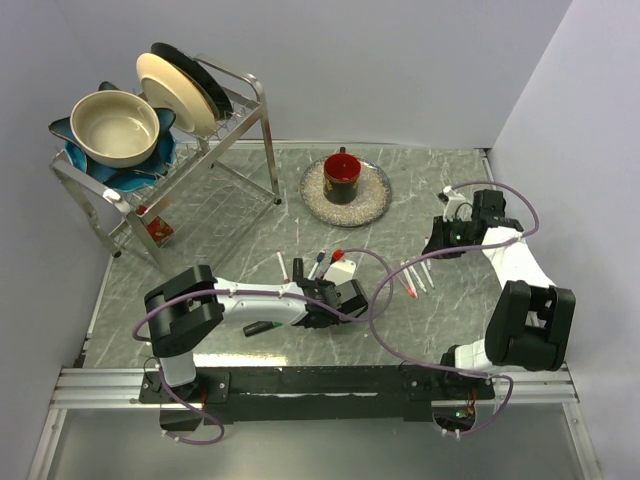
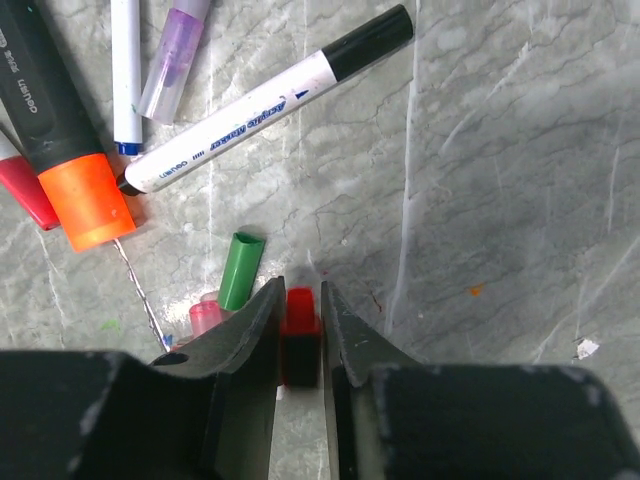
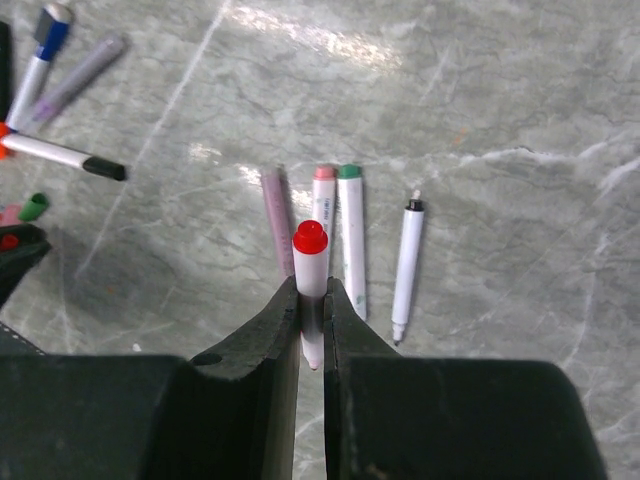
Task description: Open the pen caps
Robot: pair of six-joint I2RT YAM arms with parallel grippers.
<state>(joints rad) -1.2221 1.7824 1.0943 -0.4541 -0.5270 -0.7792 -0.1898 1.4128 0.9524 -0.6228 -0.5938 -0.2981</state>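
Grey marble counter (image 1: 440, 180) fills the view, with plain pale walls around it. At its far left we see a dish rack (image 1: 215, 150) with a bowl (image 1: 115, 128) and plates. Near the middle stands a red mug (image 1: 342, 175) on a round plate (image 1: 375, 205).

The left arm (image 1: 250, 305) reaches to the middle of the counter, over a group of pens. The left jaws stand narrow and hold a loose red cap (image 2: 299, 320) between them; it touches both inner faces, as far as we can tell. Just beside them on the counter lie a green cap (image 2: 240, 270) and a pink cap (image 2: 205, 317), both off their pens. Farther away lie a black marker (image 2: 40, 90) with an orange cap (image 2: 88, 200) on it, and a white marker (image 2: 240, 115) with a black cap (image 2: 370, 40) on it.

The right arm (image 1: 510, 260) is at the right side, well apart from the left one. The right jaws are closed on a white pen (image 3: 312, 290), above the counter. This pen is uncapped, with its red back end pointing away from the wrist. Under it four pens lie side by side on the counter. Among them are a green-topped pen (image 3: 350, 240) and, at the right, a bare pen (image 3: 405, 270) with a dark tip showing.
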